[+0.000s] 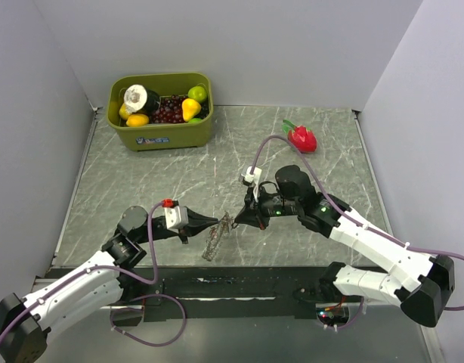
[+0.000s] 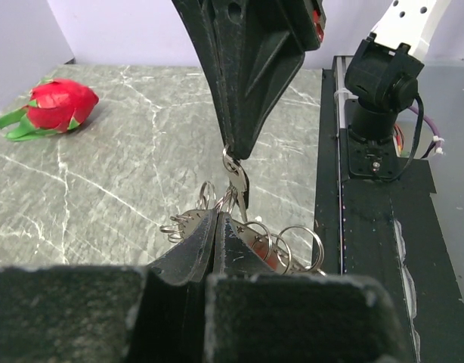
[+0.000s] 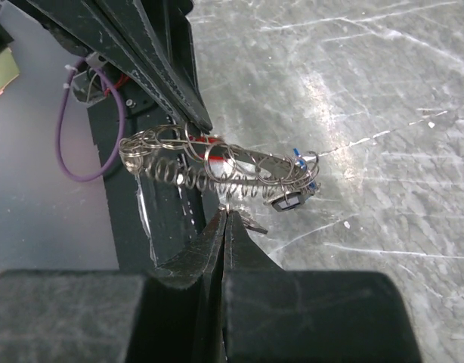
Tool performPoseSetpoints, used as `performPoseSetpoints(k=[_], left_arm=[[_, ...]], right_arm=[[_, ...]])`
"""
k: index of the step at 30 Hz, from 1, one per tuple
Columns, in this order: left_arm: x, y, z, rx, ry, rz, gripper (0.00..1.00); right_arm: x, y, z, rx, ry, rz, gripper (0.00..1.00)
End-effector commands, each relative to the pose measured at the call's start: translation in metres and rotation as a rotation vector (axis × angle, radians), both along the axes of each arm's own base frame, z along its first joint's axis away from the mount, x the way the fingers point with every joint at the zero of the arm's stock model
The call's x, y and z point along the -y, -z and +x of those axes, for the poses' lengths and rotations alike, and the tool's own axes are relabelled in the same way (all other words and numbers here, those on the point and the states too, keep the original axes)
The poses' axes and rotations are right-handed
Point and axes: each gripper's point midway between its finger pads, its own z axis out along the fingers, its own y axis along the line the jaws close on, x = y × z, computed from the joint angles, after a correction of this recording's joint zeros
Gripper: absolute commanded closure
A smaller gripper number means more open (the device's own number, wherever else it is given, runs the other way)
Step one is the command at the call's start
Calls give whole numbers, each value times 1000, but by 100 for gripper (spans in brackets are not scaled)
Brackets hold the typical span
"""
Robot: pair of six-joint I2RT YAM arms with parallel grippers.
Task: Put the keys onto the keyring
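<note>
**Two-arm key-threading set-up, overhead and wrist views.** The left tool (image 1: pixel 211 221) and the right tool (image 1: pixel 233 222) met tip to tip toward the 6 o'clock edge of the grey marbled worktop (image 1: pixel 315 219), directly over the keyring (image 1: pixel 214 242), a long wire clasp strung with many split rings. Both tools were clenched. The left tool grasped the keyring by its bundle of rings. The right tool pinched a small ring (image 2: pixel 230 159) at the 12 o'clock side of that bundle in the left wrist view, with a thin metal piece hanging from it just beside the left tool's tips. The keys (image 3: pixel 286 202) that could be made out sat at the 3 o'clock end of the keyring in the right wrist view, one black-headed and, just above it, a blue-headed key (image 3: pixel 295 157). Whether the keyring's low end touched the worktop could not be told. A green bin (image 1: pixel 171 136) of toy fruit stood at 11 o'clock, and a red dragon fruit (image 1: pixel 301 138) lay at 1 o'clock.
</note>
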Motion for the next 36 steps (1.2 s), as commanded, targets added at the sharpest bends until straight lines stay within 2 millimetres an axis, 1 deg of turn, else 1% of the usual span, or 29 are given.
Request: performPoseSetpoints(k=[1, 6, 9, 14, 17, 22, 24, 29, 33, 36], left_arm=[[5, -44, 1, 118, 12, -90, 99], [8, -41, 4, 117, 0, -73, 99], [10, -39, 5, 115, -2, -64, 99], [13, -39, 8, 109, -16, -60, 99], [15, -40, 9, 110, -21, -57, 99], [16, -40, 8, 110, -17, -50, 99], [17, -39, 6, 109, -14, -51, 99], [17, -39, 4, 111, -11, -49, 99], [17, -38, 4, 112, -16, -41, 99], [17, -39, 2, 114, -9, -44, 99]], right_arm=[[-8, -28, -3, 44, -39, 52, 100], [-17, -30, -8, 36, -70, 55, 100], [-22, -30, -15, 26, -93, 54, 100], [-27, -27, -20, 17, -109, 47, 100], [-26, -27, -18, 21, -90, 40, 100], [-25, -27, -8, 41, -37, 41, 100], [-25, -27, -7, 47, -32, 42, 100], [-26, -35, -6, 70, -29, 72, 100], [-29, -37, -8, 67, -48, 79, 100], [-28, -39, -6, 74, -36, 81, 100]])
